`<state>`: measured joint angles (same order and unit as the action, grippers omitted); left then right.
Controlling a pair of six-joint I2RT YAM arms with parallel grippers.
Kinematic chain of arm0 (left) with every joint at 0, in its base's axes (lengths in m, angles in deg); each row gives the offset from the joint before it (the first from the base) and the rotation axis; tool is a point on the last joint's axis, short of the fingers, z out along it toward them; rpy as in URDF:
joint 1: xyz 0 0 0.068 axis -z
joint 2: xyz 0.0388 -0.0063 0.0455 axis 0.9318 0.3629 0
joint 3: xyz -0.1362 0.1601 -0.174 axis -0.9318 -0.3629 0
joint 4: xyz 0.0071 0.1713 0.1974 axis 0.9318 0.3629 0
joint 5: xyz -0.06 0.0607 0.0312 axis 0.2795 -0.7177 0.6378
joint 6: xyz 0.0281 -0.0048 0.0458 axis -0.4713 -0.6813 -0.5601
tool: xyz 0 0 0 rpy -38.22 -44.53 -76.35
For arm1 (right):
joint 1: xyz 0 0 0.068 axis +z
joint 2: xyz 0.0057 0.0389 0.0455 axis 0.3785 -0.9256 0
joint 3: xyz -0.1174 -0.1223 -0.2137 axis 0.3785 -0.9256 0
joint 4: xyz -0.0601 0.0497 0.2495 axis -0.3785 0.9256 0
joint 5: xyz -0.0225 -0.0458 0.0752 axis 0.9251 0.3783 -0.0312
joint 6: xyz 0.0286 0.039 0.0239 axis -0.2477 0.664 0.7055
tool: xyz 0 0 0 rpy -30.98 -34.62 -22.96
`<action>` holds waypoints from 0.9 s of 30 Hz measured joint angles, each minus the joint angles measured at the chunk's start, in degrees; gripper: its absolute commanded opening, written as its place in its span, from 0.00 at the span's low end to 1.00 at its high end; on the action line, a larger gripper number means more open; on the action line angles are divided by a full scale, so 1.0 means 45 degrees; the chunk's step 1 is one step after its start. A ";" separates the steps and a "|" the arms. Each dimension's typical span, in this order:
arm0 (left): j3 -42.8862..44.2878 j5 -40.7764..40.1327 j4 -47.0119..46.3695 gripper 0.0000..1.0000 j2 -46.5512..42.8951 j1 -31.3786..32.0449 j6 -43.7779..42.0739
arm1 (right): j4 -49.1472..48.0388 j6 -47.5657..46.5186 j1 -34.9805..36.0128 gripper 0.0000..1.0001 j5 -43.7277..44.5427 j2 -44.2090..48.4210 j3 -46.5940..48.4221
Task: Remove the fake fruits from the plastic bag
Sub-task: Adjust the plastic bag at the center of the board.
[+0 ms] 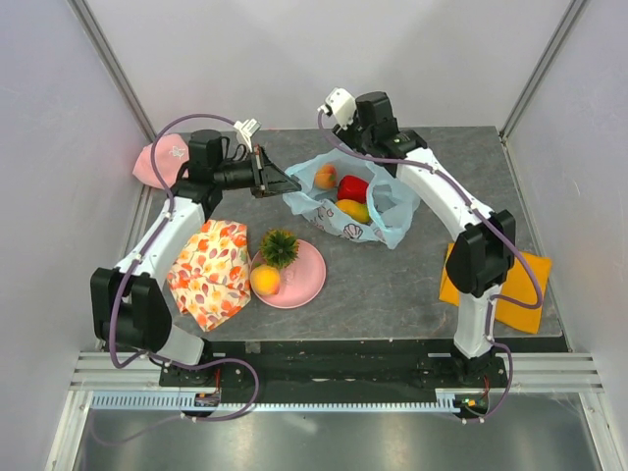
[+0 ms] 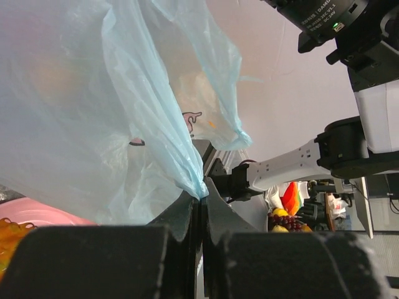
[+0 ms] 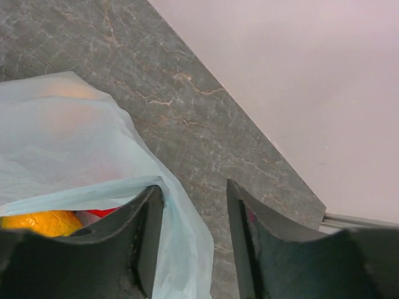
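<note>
Our left gripper (image 2: 201,200) has its jaws shut tight on a fold of the thin, crinkly light-blue plastic bag (image 1: 388,221). The bag sits toward the back of the grey table (image 1: 392,285). Our right gripper (image 3: 194,187) has its jaws apart at the bag's edge and holds nothing. We think the thin film could slip out of the left pinch, or tear if we pull hard, and then the mouth would flop shut. If the bag tips, the smooth fruits could roll away. From above we see three fruits inside: a pink-orange peach (image 1: 325,177), a red bell pepper (image 1: 352,186) and a yellow-green mango (image 1: 353,210). We also see a spiky little pineapple (image 1: 280,247) and an orange ball (image 1: 265,281) already on a round pink plate (image 1: 309,280). The wrist views miss most of that, but only they show the jaws up close.
</note>
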<state>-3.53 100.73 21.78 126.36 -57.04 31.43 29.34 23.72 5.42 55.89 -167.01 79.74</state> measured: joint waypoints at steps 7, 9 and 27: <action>0.0602 0.0073 -0.0170 0.01 0.0311 -0.0019 0.0199 | 0.1073 0.0146 -0.0194 0.56 -0.2084 0.1394 0.0112; 0.0758 0.0068 -0.0209 0.02 0.0471 -0.0019 0.0219 | 0.1593 0.0233 -0.0223 0.52 -0.3580 0.2176 0.0112; 0.0894 0.0063 -0.0233 0.02 0.0670 -0.0019 0.0272 | 0.5508 0.0068 0.0389 0.34 -0.9170 0.1190 -0.0636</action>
<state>0.49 101.02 20.73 129.38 -57.13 32.66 54.12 24.03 7.17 14.62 -161.66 76.87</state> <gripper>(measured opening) 0.034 0.338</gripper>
